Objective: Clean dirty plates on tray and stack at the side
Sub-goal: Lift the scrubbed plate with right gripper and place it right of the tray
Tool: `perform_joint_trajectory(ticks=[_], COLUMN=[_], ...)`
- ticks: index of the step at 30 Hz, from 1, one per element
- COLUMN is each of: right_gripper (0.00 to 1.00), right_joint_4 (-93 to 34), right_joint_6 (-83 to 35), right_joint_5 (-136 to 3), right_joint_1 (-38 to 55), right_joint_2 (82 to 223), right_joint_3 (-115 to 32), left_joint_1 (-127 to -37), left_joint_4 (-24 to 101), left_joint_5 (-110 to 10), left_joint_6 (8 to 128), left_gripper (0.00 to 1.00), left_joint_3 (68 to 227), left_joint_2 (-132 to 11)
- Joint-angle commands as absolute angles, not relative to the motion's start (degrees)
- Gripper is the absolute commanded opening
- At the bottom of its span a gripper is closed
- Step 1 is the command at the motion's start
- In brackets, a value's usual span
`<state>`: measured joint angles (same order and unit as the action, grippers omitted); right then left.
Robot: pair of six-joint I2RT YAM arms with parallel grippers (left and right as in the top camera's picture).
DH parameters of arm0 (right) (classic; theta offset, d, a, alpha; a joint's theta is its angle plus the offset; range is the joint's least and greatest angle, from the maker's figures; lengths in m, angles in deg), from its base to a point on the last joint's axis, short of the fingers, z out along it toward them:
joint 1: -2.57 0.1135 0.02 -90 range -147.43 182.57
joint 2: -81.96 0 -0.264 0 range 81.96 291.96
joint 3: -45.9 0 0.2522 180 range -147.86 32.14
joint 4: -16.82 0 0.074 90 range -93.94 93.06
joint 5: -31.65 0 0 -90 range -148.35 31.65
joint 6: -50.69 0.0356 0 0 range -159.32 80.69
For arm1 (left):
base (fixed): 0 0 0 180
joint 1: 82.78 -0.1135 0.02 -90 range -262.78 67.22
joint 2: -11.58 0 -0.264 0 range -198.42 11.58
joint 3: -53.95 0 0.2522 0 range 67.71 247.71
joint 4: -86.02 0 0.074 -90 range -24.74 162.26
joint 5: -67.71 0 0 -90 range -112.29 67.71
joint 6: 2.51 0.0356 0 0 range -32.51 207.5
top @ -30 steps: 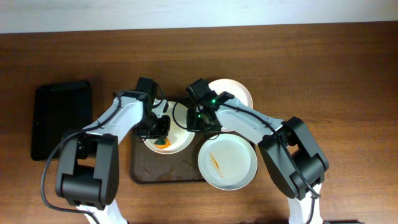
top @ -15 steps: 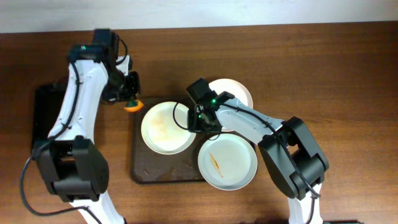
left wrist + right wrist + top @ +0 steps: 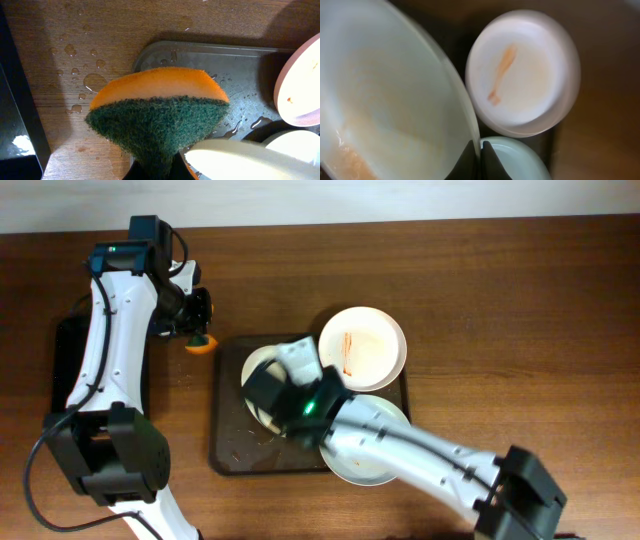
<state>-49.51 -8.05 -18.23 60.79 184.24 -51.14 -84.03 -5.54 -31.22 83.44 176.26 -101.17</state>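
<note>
right hand (image 3: 480,151): fingers together, pinched on the rim of the left plate (image 3: 385,100). That plate is over the left half of the tray (image 3: 240,452) and has a faint orange-brown smear on its face, heavier toward one edge. It's lifted off the tray. In the overhead view the right arm (image 3: 400,445) runs diagonally across the tray and hides most of this plate; only a sliver shows.

Just beside the pinch is the streaked plate (image 3: 362,347), at the tray's far right corner. It overhangs the far rim and has one orange streak near its centre. The third plate (image 3: 350,469) is at the near right, mostly under the arm, and overhangs the near rim. Both are close to the held plate; can't tell whether they touch it.

left hand (image 3: 196,325): clamped on a sponge (image 3: 160,107), orange foam with a green scrub pad. The wrist view doesn't show the fingers clearly; the sponge covers the middle of it. The sponge is over the bench (image 3: 480,280), just outside the tray's far left corner and apart from all the plates. It's lifted off the bench.

There are water drops (image 3: 92,80) on the bench beside that corner, and wet patches on the tray too. The black tray (image 3: 72,370) is at the far left, partly under the left arm (image 3: 105,370).
</note>
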Motion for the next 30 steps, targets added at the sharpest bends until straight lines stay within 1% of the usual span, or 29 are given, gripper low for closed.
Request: perform_joint_trajectory(ticks=[1, 4, 7, 9, 12, 14, 15, 16, 19, 20, 21, 23, 26, 30], right_gripper=[0.04, 0.04, 0.04, 0.04, 0.04, 0.04, 0.04, 0.04, 0.04, 0.04, 0.04, 0.04, 0.04, 0.04], right_joint_4=[-49.4, -49.5, -50.2, -50.1, -51.1, -51.9, -53.2, -54.1, -58.7, -60.2, -61.5, -63.2, -61.0, -51.1], right_joint_6=[-7.5, -7.6, -7.5, -7.3, -3.6, -3.7, -4.0, -4.7, -6.5, -7.7, -10.3, -14.0, -19.5, -20.7], right_joint_5=[7.7, 17.0, 16.0, 9.7, -7.3, -21.7, -28.4, -32.5, -51.2, -54.6, -57.4, -58.2, -60.2, -61.7], right_joint_1=[68.6, 73.6, 73.7, 73.3, 68.8, 61.8, 56.9, 53.4, 34.5, 29.5, 23.9, 13.8, -2.6, -14.0], right_joint_2=[183.6, 183.6, 183.6, 183.6, 180.8, 176.2, 173.8, 172.3, 168.7, 168.7, 168.8, 169.1, 169.8, 169.8], right_joint_3=[-51.9, -51.9, -51.9, -52.0, -52.0, -52.0, -52.0, -51.9, -51.9, -51.9, -51.4, -49.2, -41.2, -27.7], left_joint_1=[-84.1, -84.1, -84.1, -84.1, -84.0, -84.0, -84.0, -84.0, -84.0, -84.0, -84.0, -84.0, -84.0, -84.0], left_joint_4=[-5.4, -5.4, -5.3, -5.3, -5.4, -5.3, -5.2, -5.2, -5.2, -5.2, -5.1, -5.1, -4.8, -4.6], left_joint_5=[-31.0, -31.0, -31.0, -31.0, -31.0, -31.0, -31.0, -31.0, -31.0, -31.0, -31.0, -31.0, -31.0, -31.0], left_joint_6=[84.5, 84.5, 84.5, 84.5, 84.5, 84.5, 84.5, 84.5, 84.5, 84.5, 84.5, 84.5, 84.5, 84.5], left_gripper=[0.00, 0.00, 0.00, 0.00, 0.00, 0.00, 0.00, 0.00, 0.00, 0.00, 0.00, 0.00, 0.00, 0.00], left_joint_3=[177.2, 177.2, 177.2, 177.2, 177.2, 177.2, 177.2, 177.2, 177.2, 177.2, 177.2, 177.2, 177.2, 177.2], left_joint_2=[-100.8, -100.8, -100.8, -100.8, -100.8, -100.8, -100.8, -100.8, -100.8, -100.8, -100.8, -100.8, -100.8, -100.8])
